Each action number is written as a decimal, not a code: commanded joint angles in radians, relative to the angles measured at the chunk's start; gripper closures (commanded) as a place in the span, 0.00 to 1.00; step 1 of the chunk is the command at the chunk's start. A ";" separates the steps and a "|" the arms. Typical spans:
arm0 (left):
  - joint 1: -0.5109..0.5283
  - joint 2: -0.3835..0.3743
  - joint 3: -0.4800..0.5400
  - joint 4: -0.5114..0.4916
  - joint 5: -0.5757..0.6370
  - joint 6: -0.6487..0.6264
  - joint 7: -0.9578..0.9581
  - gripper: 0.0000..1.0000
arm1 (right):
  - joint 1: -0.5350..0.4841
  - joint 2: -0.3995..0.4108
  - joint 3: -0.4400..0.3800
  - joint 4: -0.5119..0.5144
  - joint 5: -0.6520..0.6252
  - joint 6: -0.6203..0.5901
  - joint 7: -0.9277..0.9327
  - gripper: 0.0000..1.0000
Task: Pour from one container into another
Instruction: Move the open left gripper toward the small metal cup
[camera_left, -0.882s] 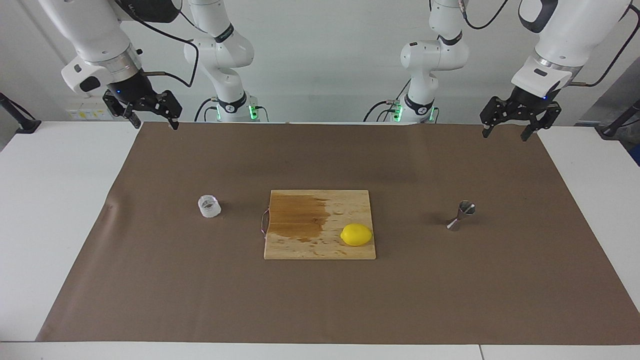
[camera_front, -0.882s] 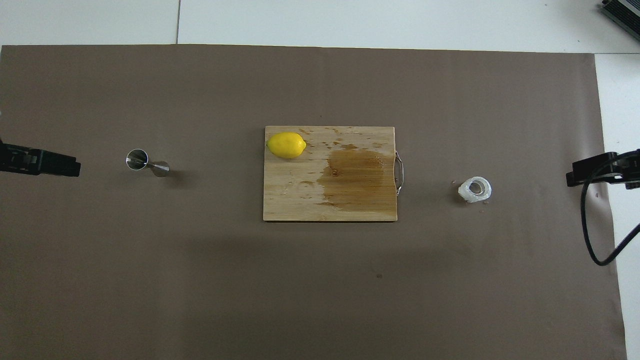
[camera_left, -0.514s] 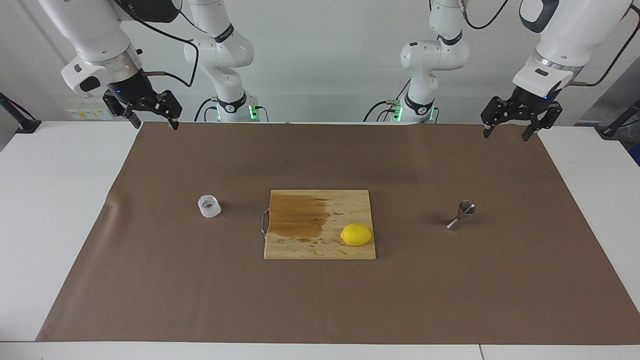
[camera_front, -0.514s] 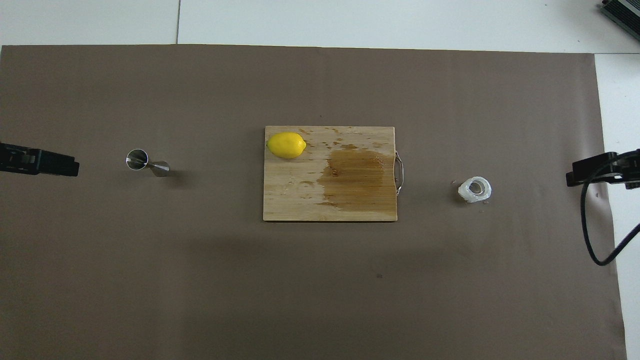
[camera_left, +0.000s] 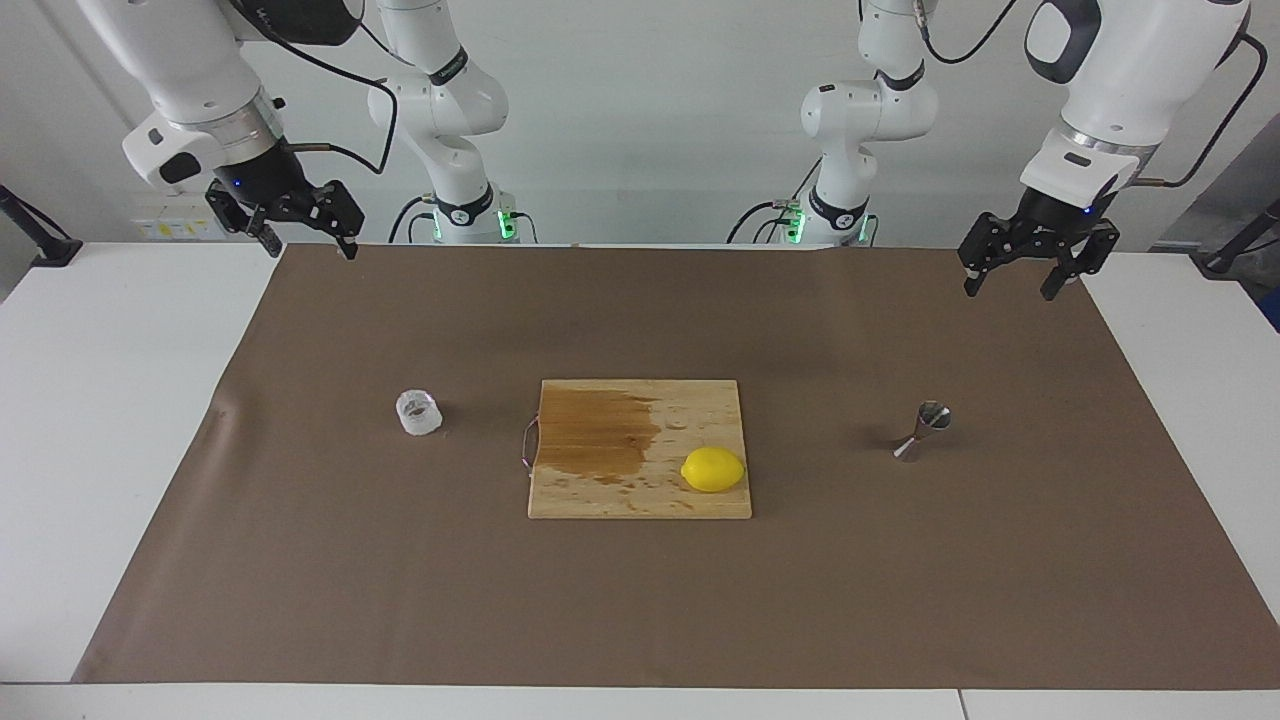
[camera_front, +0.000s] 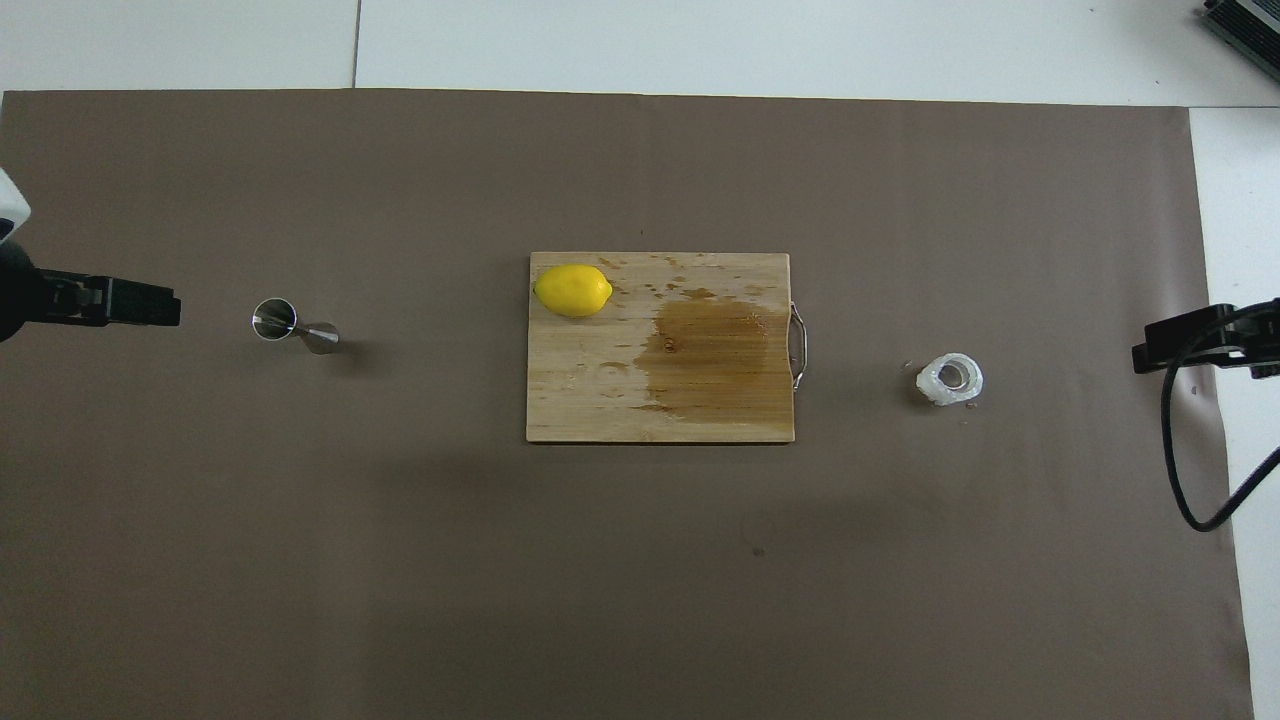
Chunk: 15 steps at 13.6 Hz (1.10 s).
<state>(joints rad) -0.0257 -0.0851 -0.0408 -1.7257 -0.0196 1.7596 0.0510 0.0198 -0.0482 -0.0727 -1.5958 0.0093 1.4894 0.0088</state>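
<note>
Both sets of jaws are spread wide and hold nothing. The left gripper (camera_left: 1027, 272) hangs over the brown mat's edge near the jigger (camera_left: 923, 431); the right gripper (camera_left: 300, 232) waits. The glass jar (camera_left: 419, 413) sits untouched on the worktop (beside the cutting board (camera_left: 600, 495)). Nothing is poured yet. Next, I think, come down and grab.

Clear glass jar (camera_left: 419, 413) upright on mat; steel jigger (camera_left: 923, 431) upright, well apart.
</note>
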 joint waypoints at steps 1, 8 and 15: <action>-0.003 0.048 -0.004 0.039 0.012 -0.055 -0.051 0.00 | -0.004 -0.010 -0.002 -0.006 0.021 -0.008 -0.027 0.00; 0.082 0.205 0.006 0.046 -0.304 -0.033 -0.509 0.00 | -0.004 -0.010 -0.002 -0.006 0.021 -0.008 -0.027 0.00; 0.176 0.128 0.006 -0.277 -0.722 0.282 -0.982 0.00 | -0.004 -0.010 -0.002 -0.006 0.021 -0.008 -0.027 0.00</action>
<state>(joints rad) 0.1206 0.1220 -0.0277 -1.8576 -0.6409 1.9383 -0.8448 0.0198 -0.0482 -0.0727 -1.5958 0.0093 1.4894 0.0088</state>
